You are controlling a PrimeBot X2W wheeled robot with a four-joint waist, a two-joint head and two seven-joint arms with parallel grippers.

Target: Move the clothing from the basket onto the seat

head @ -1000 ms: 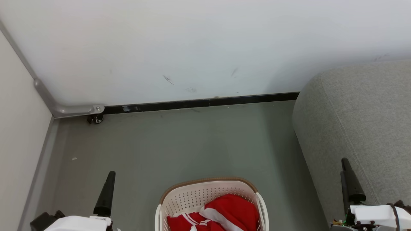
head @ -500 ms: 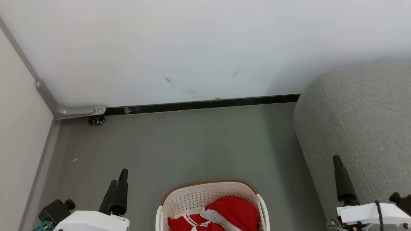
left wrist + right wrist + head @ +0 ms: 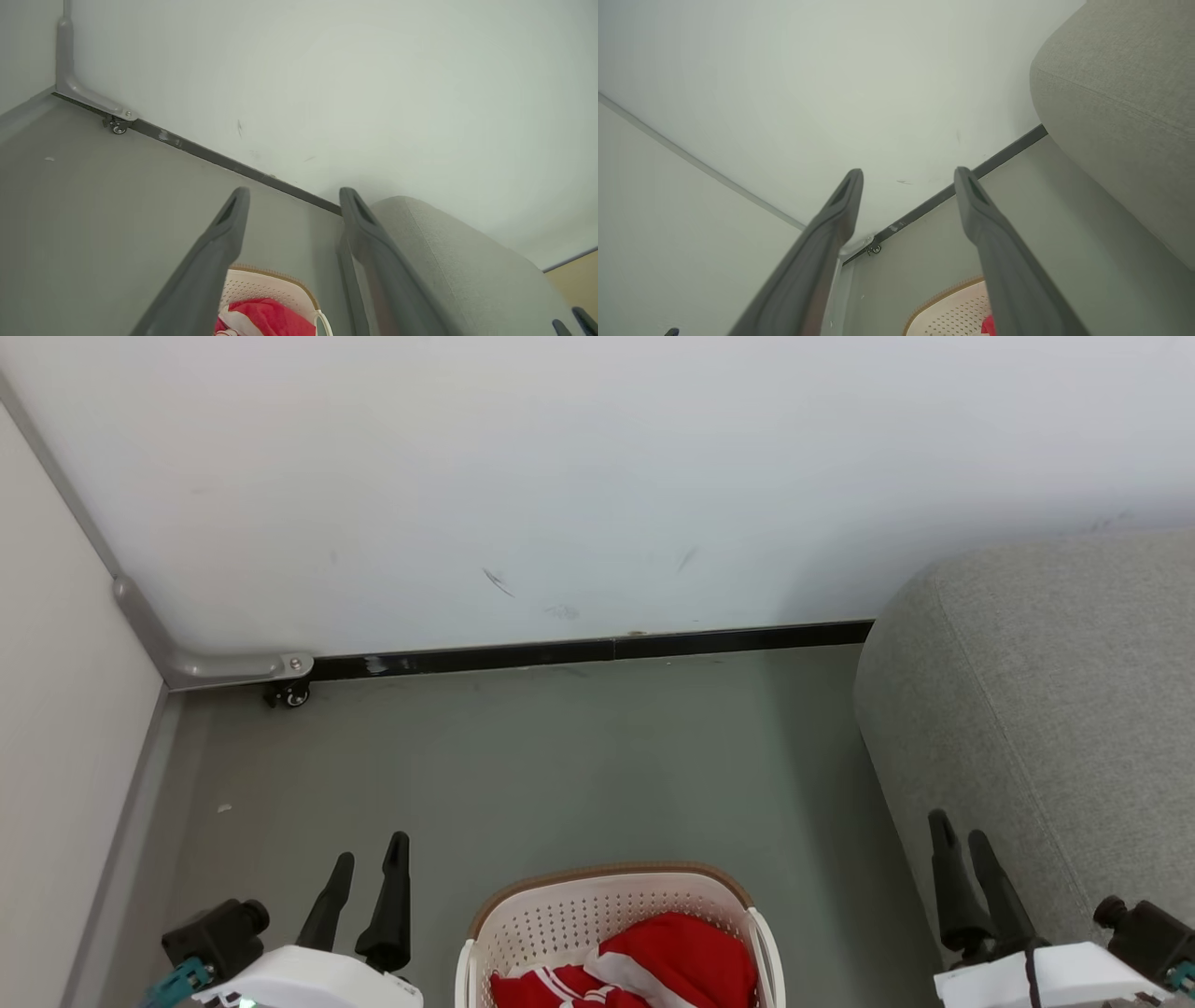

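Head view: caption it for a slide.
Open left gripper and right gripper flank the basket of red clothing; grey seat at right.

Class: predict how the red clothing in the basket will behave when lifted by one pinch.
The clothing lies crumpled in soft folds, so it will probably sag and drape, not hold shape. It looks like thin fabric, so likely light. Heaped inside the basket, it may trail over the rim when raised.

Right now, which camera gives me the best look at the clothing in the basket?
The head view: the clothing lies heaped in the basket, white stripes clear, though the bottom edge crops it. The left wrist view shows a smaller patch low in frame; the right wrist view catches just a red sliver.
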